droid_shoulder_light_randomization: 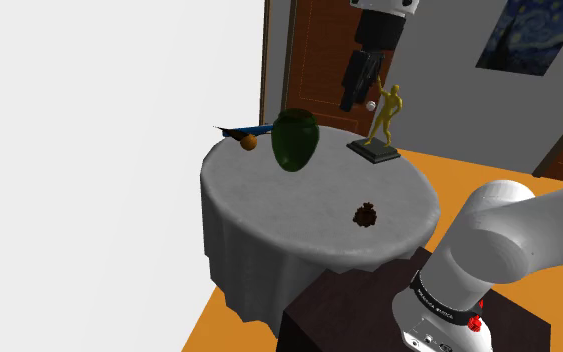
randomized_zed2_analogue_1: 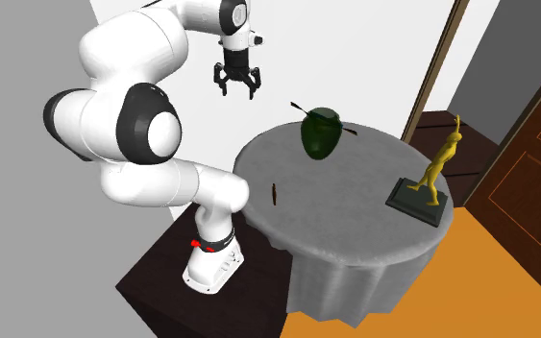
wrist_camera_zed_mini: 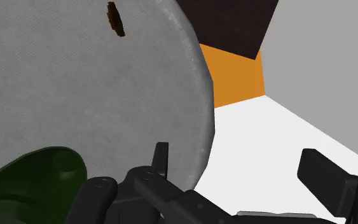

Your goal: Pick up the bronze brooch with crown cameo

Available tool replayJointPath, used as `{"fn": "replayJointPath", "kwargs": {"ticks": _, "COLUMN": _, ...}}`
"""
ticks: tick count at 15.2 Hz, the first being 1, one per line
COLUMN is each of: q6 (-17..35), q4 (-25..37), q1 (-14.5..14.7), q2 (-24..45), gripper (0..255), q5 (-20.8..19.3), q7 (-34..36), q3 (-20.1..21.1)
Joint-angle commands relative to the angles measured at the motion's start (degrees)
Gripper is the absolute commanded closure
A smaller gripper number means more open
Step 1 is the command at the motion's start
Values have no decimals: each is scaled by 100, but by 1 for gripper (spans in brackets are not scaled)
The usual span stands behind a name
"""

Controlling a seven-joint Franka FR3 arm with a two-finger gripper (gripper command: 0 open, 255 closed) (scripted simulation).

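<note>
The brooch is a small dark brown-bronze piece lying on the round grey-clothed table, near the edge closest to the stand. In the second exterior view the brooch looks like a thin dark sliver on the table's left part. My gripper hangs high above the table, well away from the brooch, and it is open with nothing in it. It also appears up in the air as the gripper left of the green vase. In the wrist view the fingers stand wide apart and the brooch lies far ahead.
A dark green vase stands mid-table, seen too as the vase close to the hand. A gold figure statue on a dark base, an orange ball and a blue object sit at the far side. Orange floor surrounds the table.
</note>
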Motion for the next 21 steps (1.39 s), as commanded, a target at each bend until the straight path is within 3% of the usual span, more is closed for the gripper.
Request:
{"fn": "replayJointPath", "kwargs": {"ticks": 1, "q6": 0, "q4": 0, "q1": 0, "q2": 0, "gripper": 0, "q5": 0, "q7": 0, "q3": 0}}
{"fn": "replayJointPath", "kwargs": {"ticks": 12, "q6": 1319, "q4": -2145, "q1": -26, "q2": -515, "gripper": 0, "q5": -698, "q7": -1246, "q3": -487}}
{"fn": "replayJointPath", "kwargs": {"ticks": 21, "q6": 2786, "q4": -3472, "q1": -362, "q2": -216, "gripper": 0, "q5": -1558, "q7": -2265, "q3": -1071}}
